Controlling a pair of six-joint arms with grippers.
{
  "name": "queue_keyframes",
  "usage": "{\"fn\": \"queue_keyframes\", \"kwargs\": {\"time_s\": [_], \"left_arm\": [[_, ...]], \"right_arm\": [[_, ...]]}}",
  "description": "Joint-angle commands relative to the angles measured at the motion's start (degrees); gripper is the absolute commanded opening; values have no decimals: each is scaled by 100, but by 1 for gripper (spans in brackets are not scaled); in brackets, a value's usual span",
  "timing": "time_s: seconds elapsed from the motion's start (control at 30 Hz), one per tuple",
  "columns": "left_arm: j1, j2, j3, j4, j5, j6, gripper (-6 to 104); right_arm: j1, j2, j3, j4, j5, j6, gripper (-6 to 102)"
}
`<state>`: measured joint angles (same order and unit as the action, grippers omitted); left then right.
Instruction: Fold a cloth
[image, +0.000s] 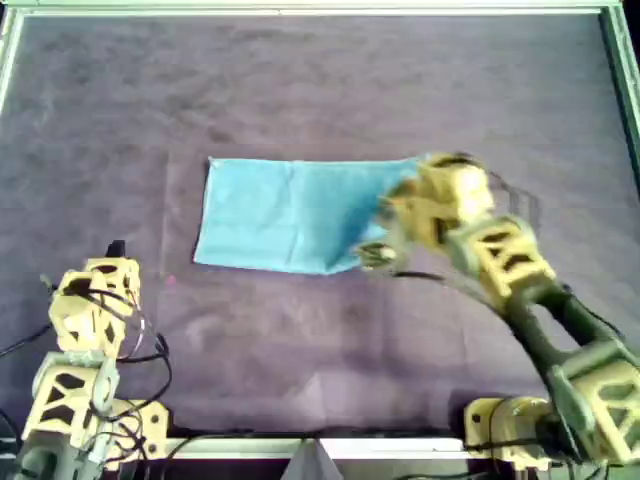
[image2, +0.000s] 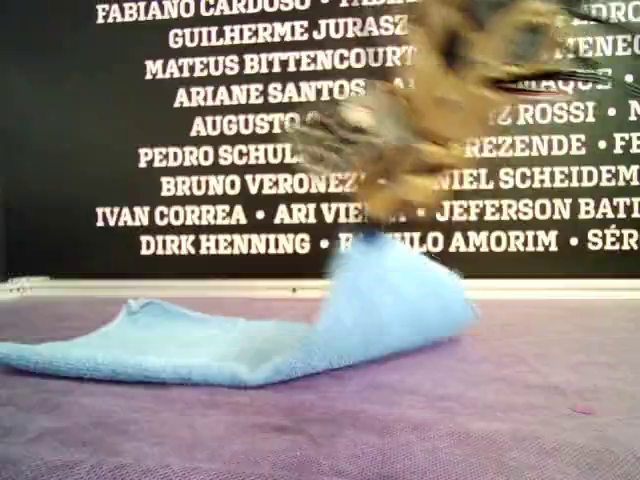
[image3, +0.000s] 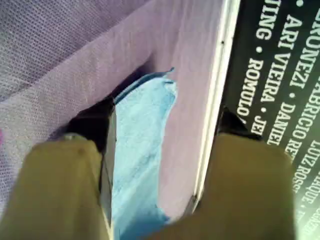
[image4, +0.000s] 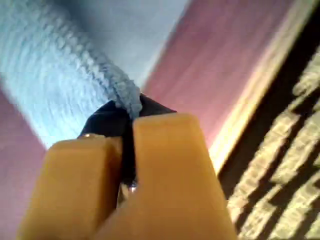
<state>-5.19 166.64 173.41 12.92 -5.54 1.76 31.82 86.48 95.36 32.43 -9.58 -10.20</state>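
From overhead you see the cloth (image: 285, 215) spread on the purple felt surface (image: 320, 90), with your right gripper (image: 385, 235) over its edge at the overhead view's right; your left gripper (image: 112, 252) sits well apart from the cloth, over bare felt.

In the exterior view a blurred arm lifts one side of the cloth (image2: 250, 345) off the felt, the rest lying flat, before a black wall of white names (image2: 200, 150).

Your left wrist view shows the left gripper's (image3: 160, 145) fingers spread, nothing between them, the cloth (image3: 142, 130) beyond.

Your right wrist view shows the right gripper (image4: 131, 117) clenched on a cloth (image4: 65, 65) edge.
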Motion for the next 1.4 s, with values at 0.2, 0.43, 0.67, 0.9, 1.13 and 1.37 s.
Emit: {"fn": "queue_keyframes", "kwargs": {"time_s": [0.2, 0.43, 0.67, 0.9, 1.13, 1.37], "left_arm": [[62, 105, -70, 0, 26, 18, 73], [62, 105, -70, 0, 26, 18, 73], [62, 105, -70, 0, 26, 18, 73], [62, 105, -70, 0, 26, 18, 73], [62, 44, -70, 0, 26, 18, 73], [62, 35, -70, 0, 26, 18, 73]], "right_arm": [[1433, -2312, -3674, -193, 35, -26, 2], [2074, -4236, -6311, -97, 35, -70, 2], [2522, -5476, -7919, -202, 35, -70, 2], [2575, -6434, -8455, -202, 35, 9, 8], [2558, -6574, -8438, -88, 44, 9, 40], [2470, -5748, -8288, 334, 35, -62, 43]]}}
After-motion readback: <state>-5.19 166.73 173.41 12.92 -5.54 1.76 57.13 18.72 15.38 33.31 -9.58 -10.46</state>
